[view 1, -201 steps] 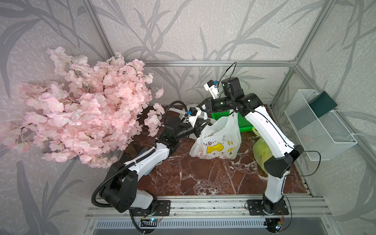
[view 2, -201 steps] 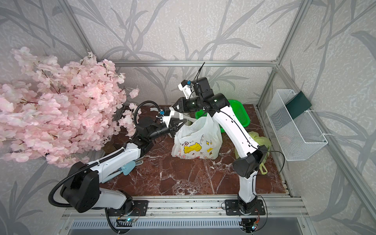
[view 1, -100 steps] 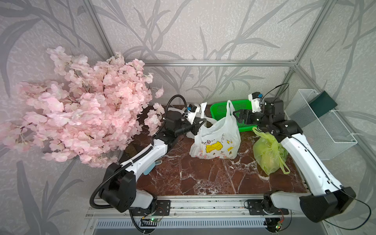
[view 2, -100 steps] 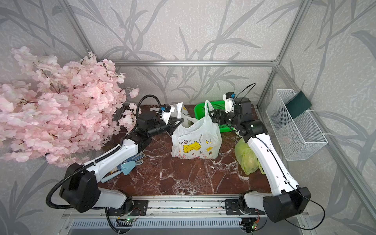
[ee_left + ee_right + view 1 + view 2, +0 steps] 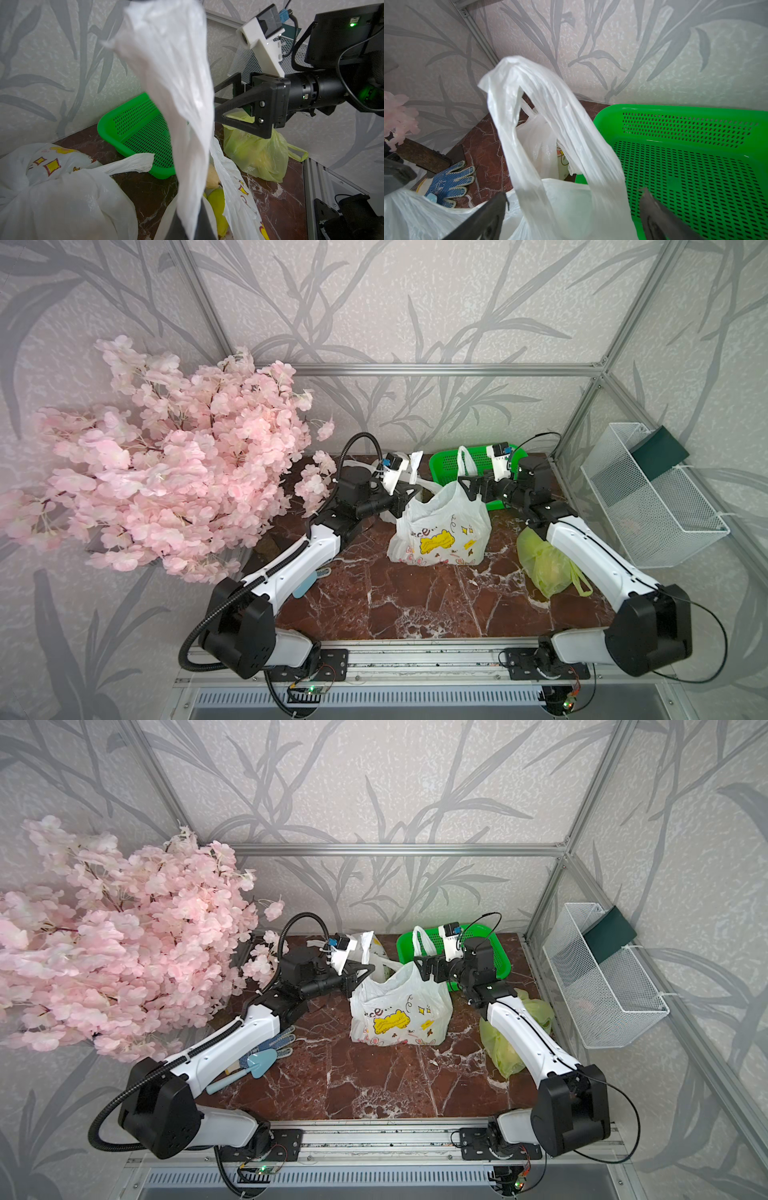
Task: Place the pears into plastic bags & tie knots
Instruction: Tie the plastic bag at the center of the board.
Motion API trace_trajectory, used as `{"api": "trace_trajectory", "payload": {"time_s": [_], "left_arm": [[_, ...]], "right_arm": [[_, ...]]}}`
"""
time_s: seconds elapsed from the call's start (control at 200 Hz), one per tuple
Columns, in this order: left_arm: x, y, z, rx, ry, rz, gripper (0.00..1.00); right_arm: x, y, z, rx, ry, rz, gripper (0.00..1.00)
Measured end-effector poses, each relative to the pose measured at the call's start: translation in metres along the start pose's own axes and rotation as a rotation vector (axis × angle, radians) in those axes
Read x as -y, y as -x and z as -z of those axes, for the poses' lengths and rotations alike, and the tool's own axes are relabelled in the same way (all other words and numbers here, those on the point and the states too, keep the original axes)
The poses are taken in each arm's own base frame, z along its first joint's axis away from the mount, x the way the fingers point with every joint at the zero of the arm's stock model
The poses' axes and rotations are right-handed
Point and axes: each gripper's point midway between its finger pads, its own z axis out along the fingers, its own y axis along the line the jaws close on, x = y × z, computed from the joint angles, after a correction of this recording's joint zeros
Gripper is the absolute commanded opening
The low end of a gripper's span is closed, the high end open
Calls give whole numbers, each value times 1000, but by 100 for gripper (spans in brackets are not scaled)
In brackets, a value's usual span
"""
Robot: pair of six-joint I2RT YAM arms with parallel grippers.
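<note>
- Pears (image 5: 216, 199), yellow-green and one pale cream, lie inside the white plastic bag with the yellow cartoon print (image 5: 440, 531). The bag stands on the red marble desk (image 5: 415, 605), just in front of the green perforated plastic basket (image 5: 446, 460).
- My left gripper (image 5: 406, 499) is clamped together on the bag's left handle (image 5: 176, 83), a white strip I hold up and taut on the side away from the basket.
- My right gripper (image 5: 468, 488) has its jaws wide apart and holds nothing. The right handle (image 5: 550, 124) stands up as a loop in front of the basket, just ahead of those jaws.
- The step in hand looks like taking the second handle for the knot. I would push the open jaws around the loop low down, where the plastic bunches, and close only once both layers sit between them.
- I should keep the left pull steady so the mouth does not sag and spill the fruit.
- Both forearms reach low across the desk, wrists level, grippers facing each other over the bag.
- The translucent yellow-green bag (image 5: 540, 564) lies under my right forearm, beside the basket. A second white bag (image 5: 52, 187) sits near the basket.
</note>
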Motion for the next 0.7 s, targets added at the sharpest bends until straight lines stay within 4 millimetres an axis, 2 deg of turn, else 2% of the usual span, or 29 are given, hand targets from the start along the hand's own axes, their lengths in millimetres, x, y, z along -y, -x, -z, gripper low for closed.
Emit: {"api": "trace_trajectory", "payload": {"time_s": [0.195, 0.29, 0.465, 0.7], "left_arm": [[-1, -3, 0, -13, 3, 9, 0], [-3, -3, 1, -14, 7, 16, 0], [-9, -2, 3, -26, 29, 51, 0], [-18, 22, 2, -59, 84, 106, 0]], "right_arm": [[10, -20, -28, -49, 7, 43, 98], [15, -30, -38, -73, 10, 54, 79], [10, -29, -41, -63, 45, 61, 33], [-2, -18, -33, -34, 67, 101, 3]]}}
